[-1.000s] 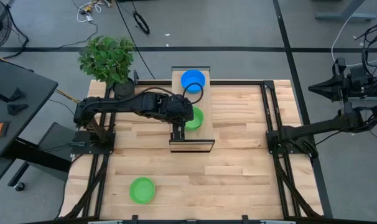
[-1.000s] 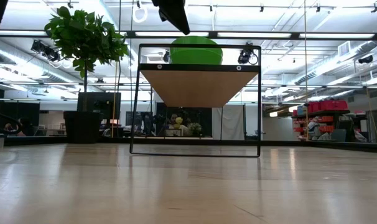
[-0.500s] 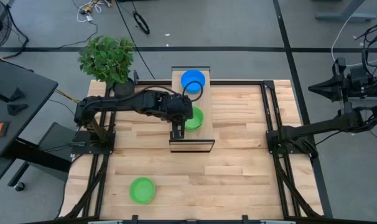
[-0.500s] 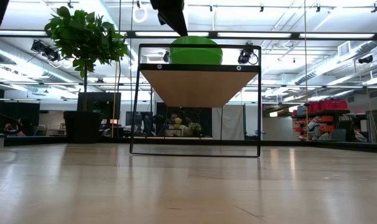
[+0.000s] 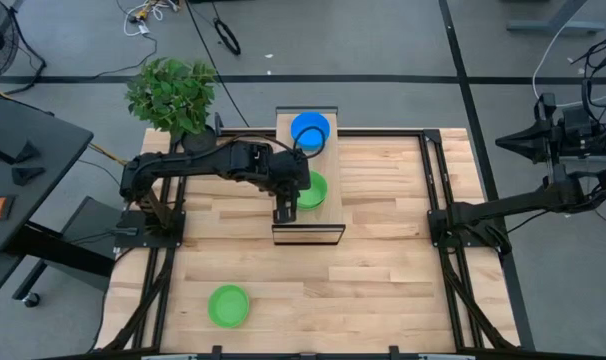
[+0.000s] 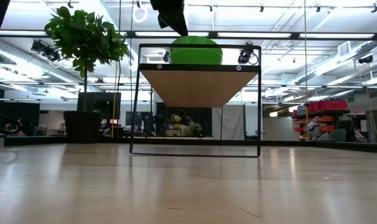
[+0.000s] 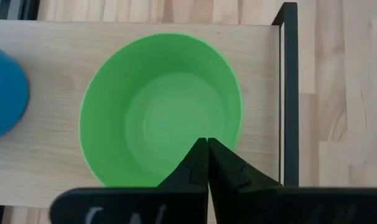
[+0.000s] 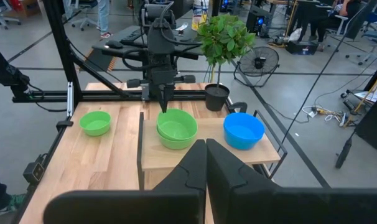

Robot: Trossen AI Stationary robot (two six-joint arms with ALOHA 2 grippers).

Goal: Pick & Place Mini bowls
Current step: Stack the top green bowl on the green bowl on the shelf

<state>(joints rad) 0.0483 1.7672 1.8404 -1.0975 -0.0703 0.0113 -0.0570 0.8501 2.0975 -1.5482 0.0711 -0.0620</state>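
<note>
Pale wood planks make up the counter, and on it, just above the middle of the high view, stands a small raised shelf with a black metal frame and a light wooden top. Two mini bowls sit on that shelf: a blue bowl at its upper end and a green bowl near its middle, the pair close together but whether they touch I cannot tell. In the right wrist view the green one looks like a stack of green bowls rather than a single one. A third, lone green bowl lies on the counter at the lower left of the frame, well apart from the shelf. The left end effector hangs over the shelf just beside the green bowl's left edge, its fingers pressed together and holding nothing. The right end effector waits off the counter's right side, its fingers likewise together and empty. A leafy potted plant stands at the counter's upper left corner.
</note>
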